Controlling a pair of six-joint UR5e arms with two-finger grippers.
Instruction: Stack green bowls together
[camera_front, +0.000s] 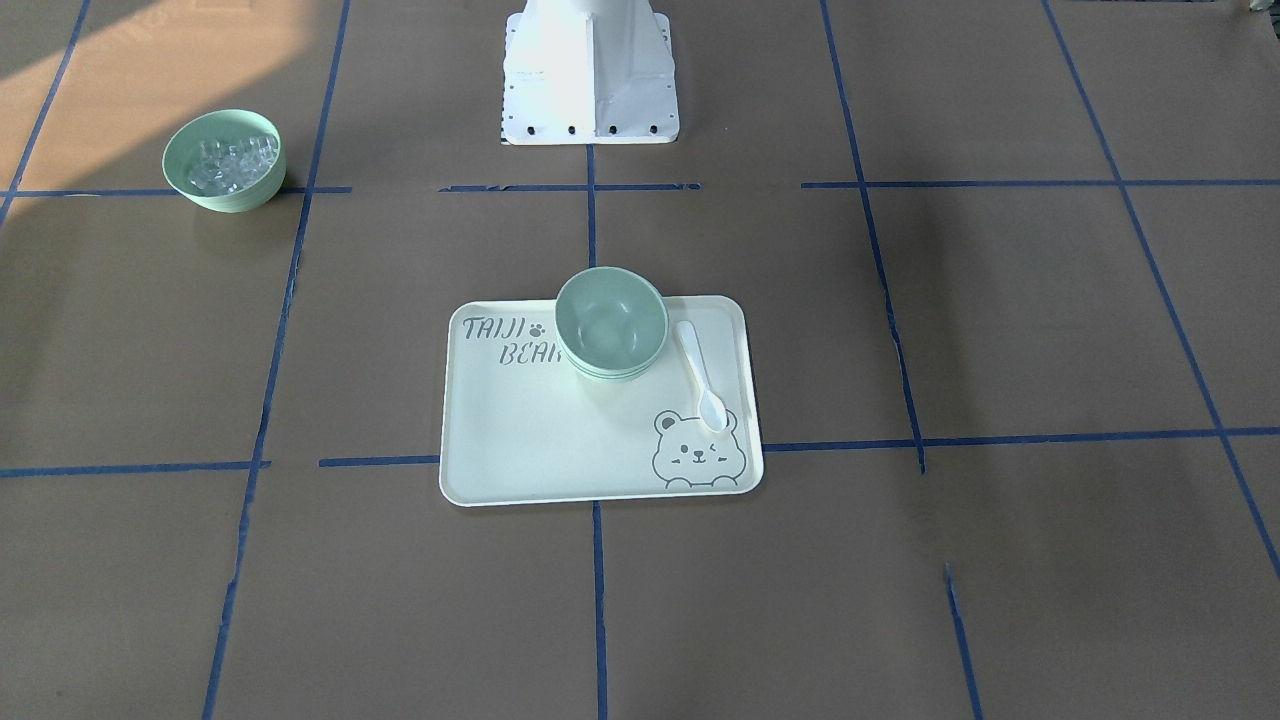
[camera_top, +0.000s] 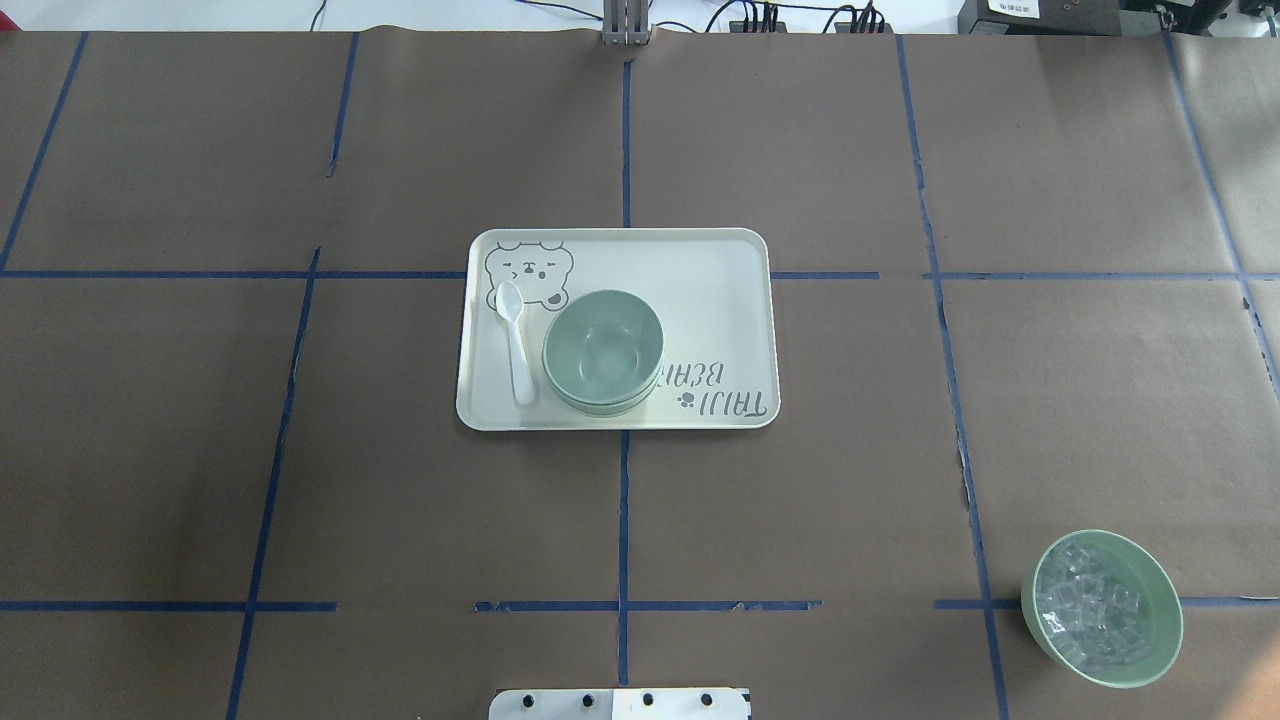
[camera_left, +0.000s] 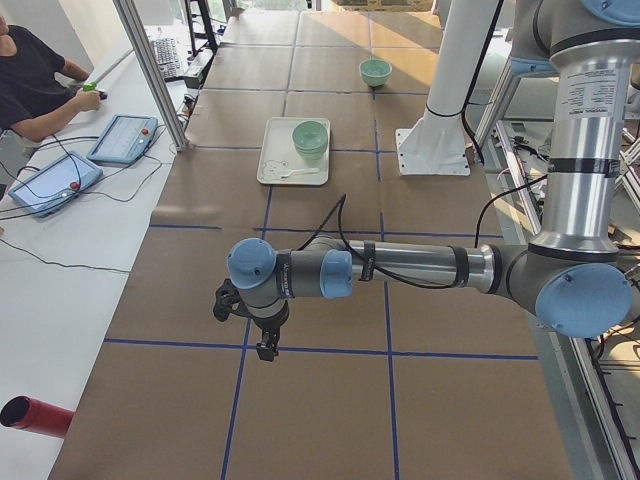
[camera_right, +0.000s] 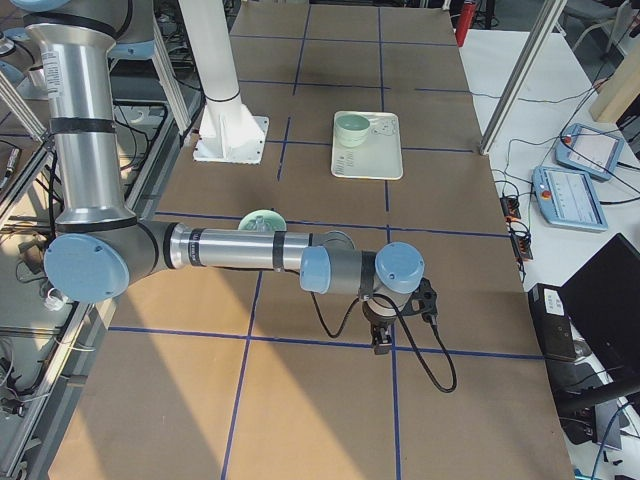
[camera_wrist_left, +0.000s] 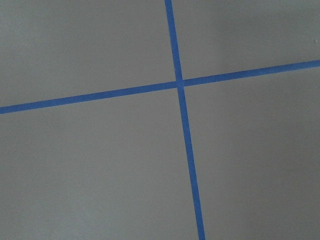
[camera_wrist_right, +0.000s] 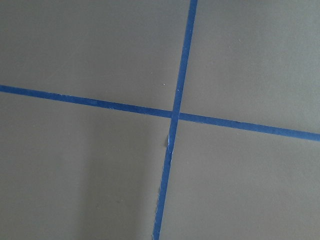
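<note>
The green bowls sit nested in one stack on the pale bear-printed tray at the table's middle. The stack also shows in the overhead view and in both side views. My left gripper hangs high over the brown paper far out at the table's left end. My right gripper hangs likewise at the right end. Both are far from the bowls. I cannot tell whether either is open or shut. Both wrist views show only paper and blue tape.
A like green bowl with clear ice-like cubes stands near the robot's right side. A white spoon lies on the tray beside the stack. The white robot base is at the near edge. An operator sits at a side desk.
</note>
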